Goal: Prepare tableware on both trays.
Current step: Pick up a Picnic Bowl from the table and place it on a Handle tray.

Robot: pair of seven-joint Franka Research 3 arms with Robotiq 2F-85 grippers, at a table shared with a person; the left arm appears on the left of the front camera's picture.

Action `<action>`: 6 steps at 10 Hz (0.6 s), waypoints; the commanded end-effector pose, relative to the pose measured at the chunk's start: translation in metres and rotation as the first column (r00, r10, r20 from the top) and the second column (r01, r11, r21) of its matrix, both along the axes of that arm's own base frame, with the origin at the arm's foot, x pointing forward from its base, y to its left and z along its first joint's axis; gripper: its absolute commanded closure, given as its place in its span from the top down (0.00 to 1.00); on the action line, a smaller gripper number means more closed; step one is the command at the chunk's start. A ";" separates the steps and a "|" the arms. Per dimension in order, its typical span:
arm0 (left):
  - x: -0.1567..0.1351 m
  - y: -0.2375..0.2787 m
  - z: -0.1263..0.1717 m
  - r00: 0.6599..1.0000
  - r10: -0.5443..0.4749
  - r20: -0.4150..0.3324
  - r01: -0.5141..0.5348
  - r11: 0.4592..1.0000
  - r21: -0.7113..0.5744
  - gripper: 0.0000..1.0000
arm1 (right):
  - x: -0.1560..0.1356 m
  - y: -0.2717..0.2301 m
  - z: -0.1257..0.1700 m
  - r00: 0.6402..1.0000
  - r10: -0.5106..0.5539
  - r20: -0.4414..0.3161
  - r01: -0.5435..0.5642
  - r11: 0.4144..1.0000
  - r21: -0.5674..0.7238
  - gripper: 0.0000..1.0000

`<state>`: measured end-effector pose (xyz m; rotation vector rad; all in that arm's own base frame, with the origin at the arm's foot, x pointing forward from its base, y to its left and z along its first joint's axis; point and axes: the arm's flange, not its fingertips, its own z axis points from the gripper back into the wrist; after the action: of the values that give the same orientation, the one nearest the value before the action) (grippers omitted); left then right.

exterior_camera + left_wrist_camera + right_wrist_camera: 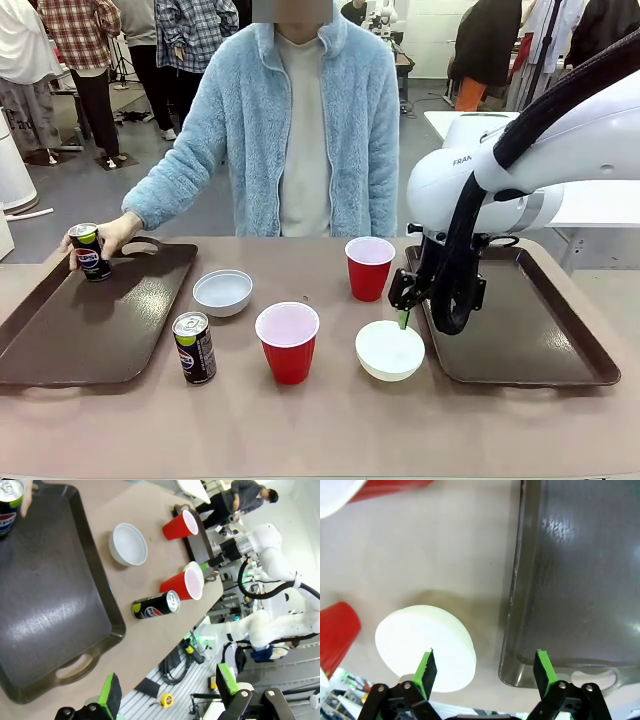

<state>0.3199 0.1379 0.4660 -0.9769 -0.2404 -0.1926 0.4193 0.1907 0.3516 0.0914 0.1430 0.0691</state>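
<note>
Nearest me out front, the white bowl (390, 350) sits just beside the right tray (540, 330), with my right gripper (405, 318) above its edge. From the left wrist, my left gripper (167, 680) is spread, well apart from that tray. From the right wrist, the jaws are spread; the bowl looks light, stiff and slick, so I'd pinch its rim.

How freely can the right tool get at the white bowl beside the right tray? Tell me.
Probably yes: the right tool hangs open just above the white bowl, nothing between them, though centred over the gap beside the right tray.
</note>
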 end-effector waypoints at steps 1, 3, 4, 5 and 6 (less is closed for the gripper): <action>0.000 0.000 0.001 1.000 -0.001 0.008 0.001 1.000 -0.016 1.00 | 0.001 0.008 -0.011 1.000 -0.015 -0.027 0.015 1.000 -0.020 1.00; 0.000 0.000 0.001 1.000 -0.001 0.008 0.001 1.000 -0.016 1.00 | -0.001 0.015 -0.018 0.999 0.010 -0.042 -0.012 0.999 -0.031 0.90; 0.000 0.000 0.001 1.000 -0.001 0.008 0.001 1.000 -0.016 1.00 | -0.001 0.019 -0.020 0.999 0.019 -0.042 -0.020 0.999 -0.030 0.40; 0.000 0.000 0.001 1.000 -0.001 0.008 0.001 1.000 -0.016 1.00 | -0.001 0.020 -0.020 0.999 0.021 -0.045 -0.023 0.999 -0.033 0.32; 0.000 0.000 0.001 1.000 -0.001 0.008 0.001 1.000 -0.016 1.00 | 0.001 0.020 -0.020 0.999 0.014 -0.041 -0.016 0.999 -0.038 0.00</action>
<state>0.3199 0.1379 0.4660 -0.9768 -0.2404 -0.1926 0.4149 0.2046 0.3324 0.0771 0.1886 0.0989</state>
